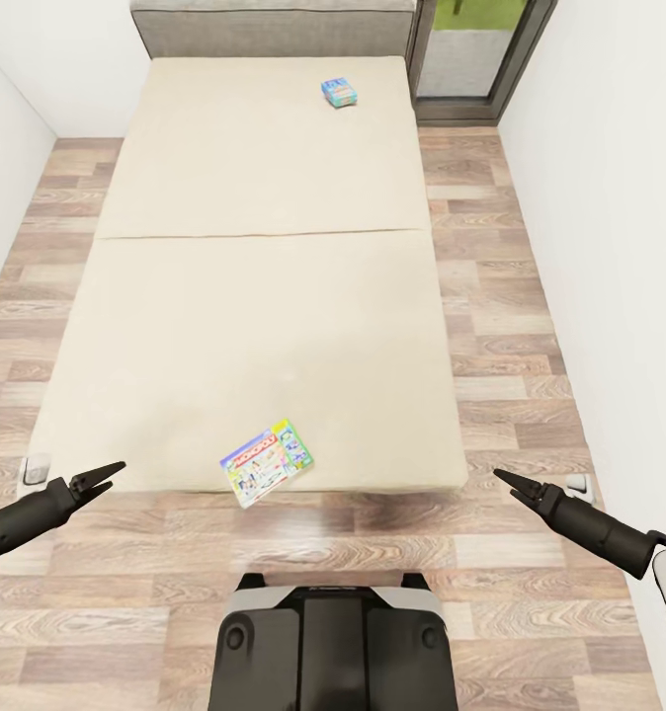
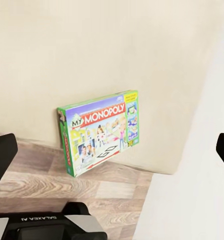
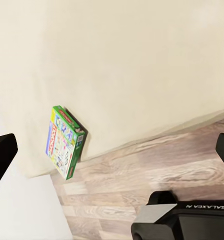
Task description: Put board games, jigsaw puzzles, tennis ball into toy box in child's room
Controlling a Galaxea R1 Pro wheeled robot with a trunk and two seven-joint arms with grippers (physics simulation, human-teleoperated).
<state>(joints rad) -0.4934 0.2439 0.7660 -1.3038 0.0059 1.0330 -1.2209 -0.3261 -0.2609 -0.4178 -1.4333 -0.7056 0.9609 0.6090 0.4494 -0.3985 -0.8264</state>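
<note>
Approach step judged. Monopoly box (image 1: 267,461) seen lower centre, overhanging bed (image 1: 244,296) edge; blue game box (image 1: 340,93) upper centre. Left gripper (image 1: 106,474), right gripper (image 1: 506,480) empty, both open. Next: reach needed toward Monopoly box.

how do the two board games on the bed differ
The green-bordered Monopoly box lies at the bed's near edge, one corner overhanging the floor; the blue box lies far up the mattress, near the headboard, fully on it. The Monopoly box looks larger, though it is also closer to the camera. Its lettering reads clearly in the left wrist view; the blue box's print is too small to read. Both lie flat, untouched by either gripper.
</note>
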